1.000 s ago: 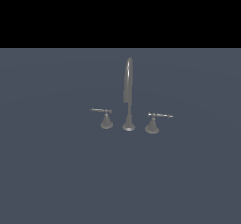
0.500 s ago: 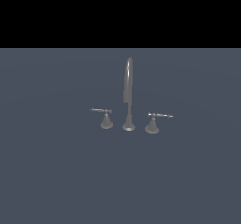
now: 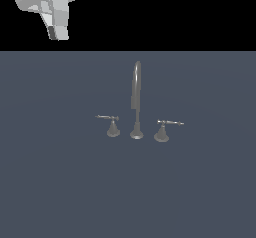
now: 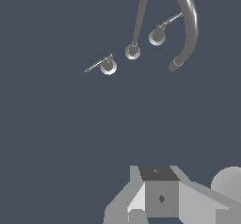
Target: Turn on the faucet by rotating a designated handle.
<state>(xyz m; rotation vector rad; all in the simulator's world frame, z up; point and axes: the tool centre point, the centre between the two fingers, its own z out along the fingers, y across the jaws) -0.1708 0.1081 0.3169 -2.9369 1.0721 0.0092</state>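
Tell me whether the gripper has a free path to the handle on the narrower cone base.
Probably yes. The gripper hangs high above the surface, far from the faucet, and nothing lies between it and the designated handle. The spout stands apart from that lever.

Glossy grey metal faucet

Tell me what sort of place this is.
Likely a bare simulated test scene, not a real kitchen or bathroom: a lone faucet with two lever handles stands on a flat grey floor under black background, the gripper overhead.
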